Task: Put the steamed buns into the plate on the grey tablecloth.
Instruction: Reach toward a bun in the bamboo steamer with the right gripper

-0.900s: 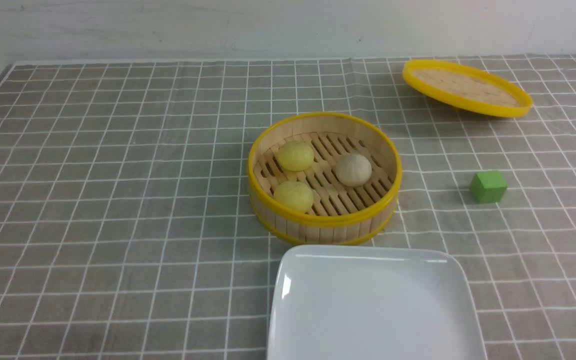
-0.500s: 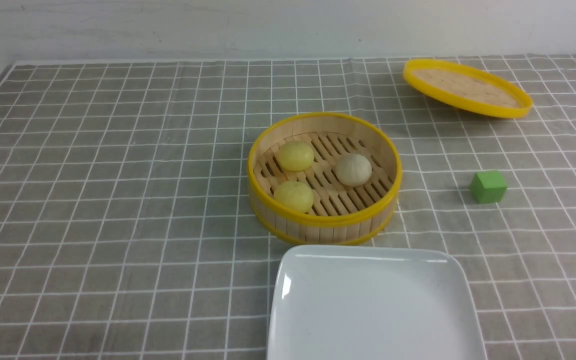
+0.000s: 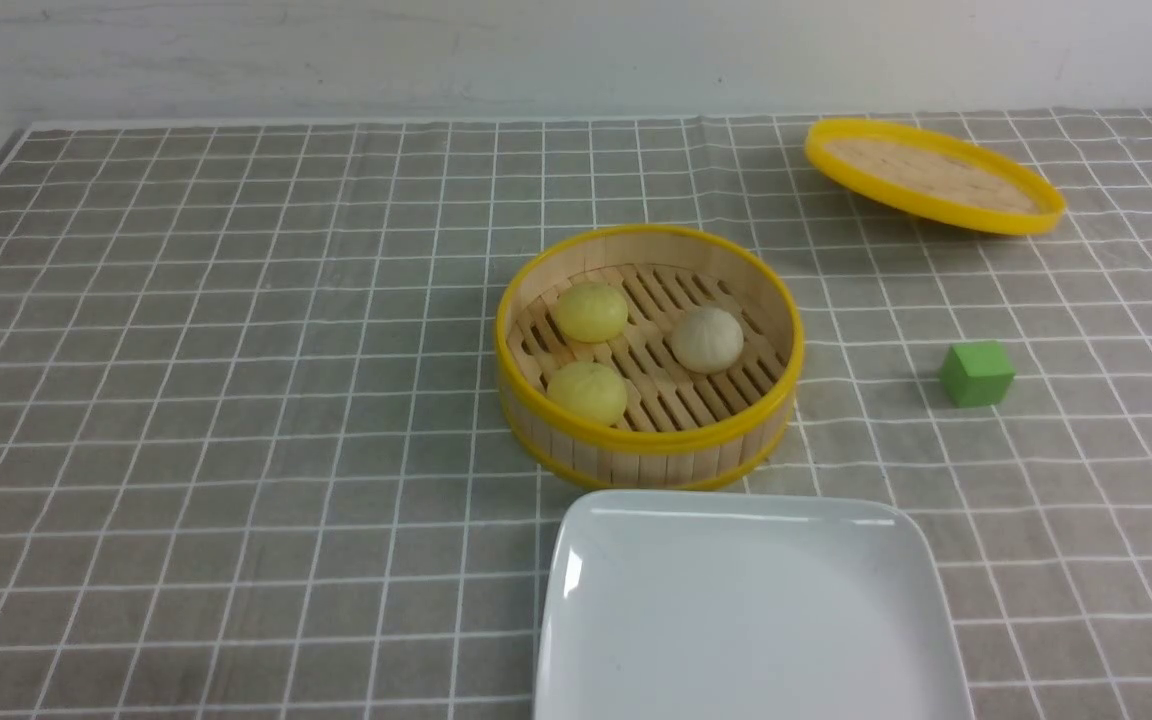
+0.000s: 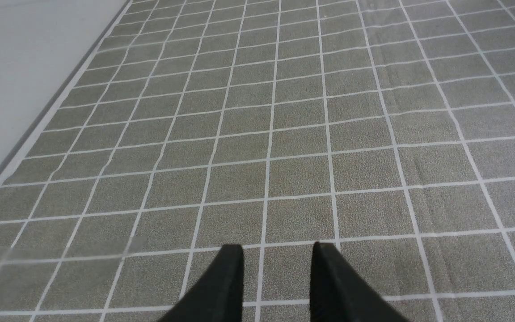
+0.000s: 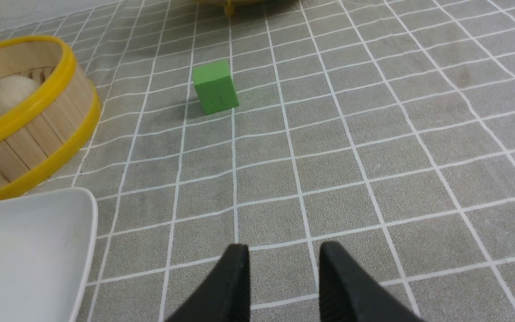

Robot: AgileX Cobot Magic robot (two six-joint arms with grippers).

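Front view shows all three steamed buns [image 3: 591,311] lying in the open bamboo steamer [image 3: 646,445], apart from one another on its slats. Two pale yellow ones lie toward the robot's left and the off-white bun [image 3: 706,339] toward its right. The plate [image 3: 746,610] lies bare on the grey tablecloth [image 3: 236,400], just beside the steamer on the near side. The lid [image 3: 934,177] rests well apart at the far right, and a green cube [image 3: 976,373] sits to the right of the steamer.

Neither arm reaches into the front view. The left tool [image 4: 277,250] hangs over bare cloth with its jaws parted and nothing between them. The right tool [image 5: 284,250] is parted and empty too, near the plate's corner, with the cube and the steamer ahead of it.

The buns look light, soft and smooth-skinned, so a hard squeeze would likely dent them and a shallow pinch on the dome may slip. The safest hold is probably from above, across the widest part, closing gently. The nearer yellow bun sits close to the steamer wall, which leaves little room for a finger on that side.
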